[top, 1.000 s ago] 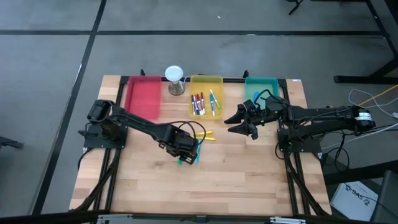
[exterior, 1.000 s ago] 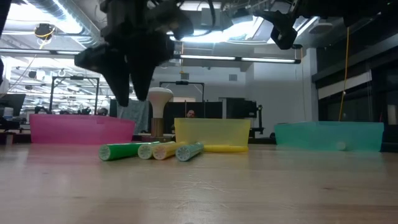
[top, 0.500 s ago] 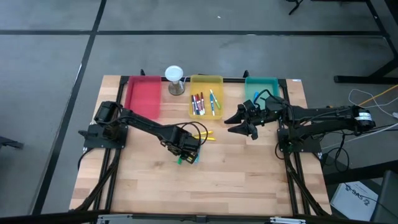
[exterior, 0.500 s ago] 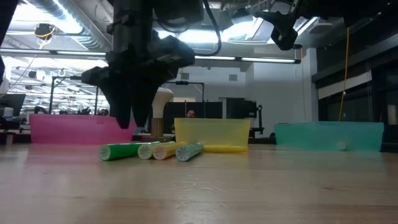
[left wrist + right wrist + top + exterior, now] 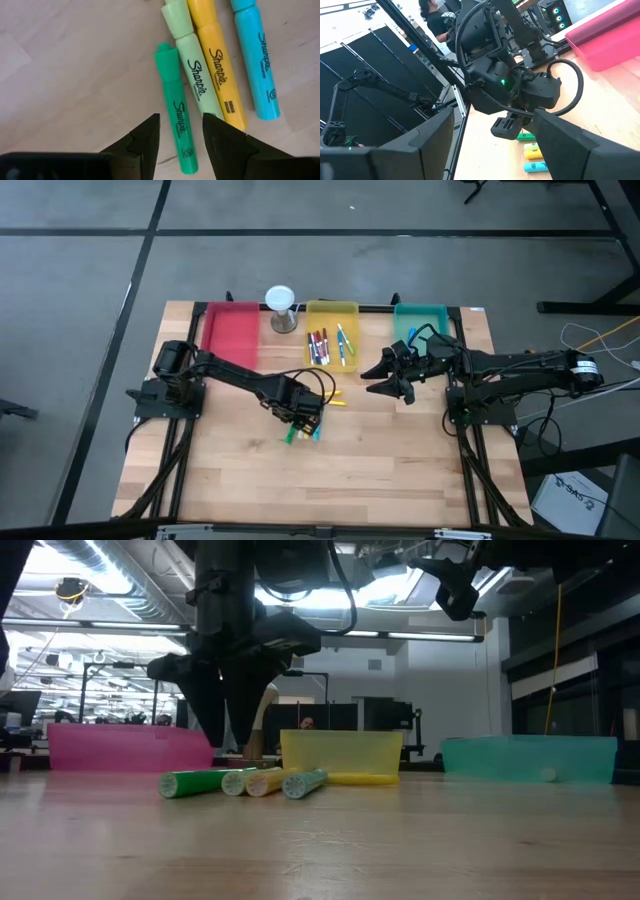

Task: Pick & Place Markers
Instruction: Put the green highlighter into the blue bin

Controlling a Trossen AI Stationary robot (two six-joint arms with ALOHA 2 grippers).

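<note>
Green Sharpie marker (image 5: 176,120) lies loose on the worktop (image 5: 400,470), centre-near, its long axis running straight between the left gripper (image 5: 181,131)'s spread fingers; right gripper (image 5: 392,385) waits open, farther right.

Four markers (image 5: 200,85) side by side on the table (image 5: 400,470) (mid-table), trays (image 5: 331,315) behind

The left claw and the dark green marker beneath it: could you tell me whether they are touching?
Apart. The low view shows the left claw above the green marker, with clear space between.
</note>
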